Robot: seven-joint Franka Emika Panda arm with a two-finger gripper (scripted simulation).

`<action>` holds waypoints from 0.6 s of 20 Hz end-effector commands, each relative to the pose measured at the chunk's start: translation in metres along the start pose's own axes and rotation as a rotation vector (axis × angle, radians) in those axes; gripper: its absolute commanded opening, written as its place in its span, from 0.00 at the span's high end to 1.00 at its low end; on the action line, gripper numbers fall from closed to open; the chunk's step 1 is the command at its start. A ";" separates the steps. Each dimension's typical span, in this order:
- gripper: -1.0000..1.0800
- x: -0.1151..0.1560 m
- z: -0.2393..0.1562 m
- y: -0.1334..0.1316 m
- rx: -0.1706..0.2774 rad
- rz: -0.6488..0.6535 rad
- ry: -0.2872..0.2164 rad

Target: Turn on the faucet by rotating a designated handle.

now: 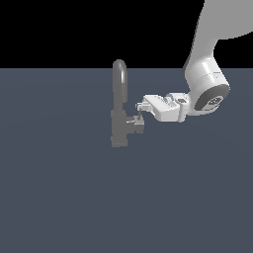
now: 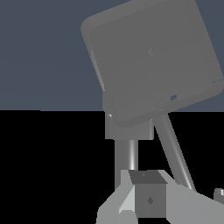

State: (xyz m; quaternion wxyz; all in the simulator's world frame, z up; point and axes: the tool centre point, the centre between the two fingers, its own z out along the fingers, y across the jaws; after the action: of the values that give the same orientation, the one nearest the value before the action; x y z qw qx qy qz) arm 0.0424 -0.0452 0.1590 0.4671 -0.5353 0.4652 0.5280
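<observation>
Grey faucet (image 1: 119,106) upright on the dark blue-grey desk (image 1: 59,197), a little left of the exterior view's middle, thick cylindrical body low down and arched gooseneck spout rising above it. Short stub of the handle (image 1: 135,124) sticking out sideways from the body toward the exterior view's right, thin lever rod just above its end. White arm (image 1: 207,84) coming in from the upper right of the exterior view, wrist bent so the gripper (image 1: 140,108) lies roughly level, pointing left at the faucet. Fingertips right at the lever rod, touching or nearly touching it, just above the handle stub; actual contact not clear at this size. In the wrist view, faucet (image 2: 151,61) filling the frame very close, a grey block face with a rod running off it; gripper (image 2: 148,199) at the frame's edge, a dark pad between pale finger bodies. Jaws' spread impossible to tell
</observation>
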 end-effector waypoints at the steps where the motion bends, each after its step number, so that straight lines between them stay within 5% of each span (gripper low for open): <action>1: 1.00 0.004 0.000 0.006 -0.001 0.004 -0.002; 12: 1.00 0.025 0.000 0.044 -0.004 0.011 -0.005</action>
State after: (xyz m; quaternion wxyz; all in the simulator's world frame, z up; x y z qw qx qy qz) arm 0.0137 -0.0490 0.1497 0.4712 -0.5413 0.4604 0.5225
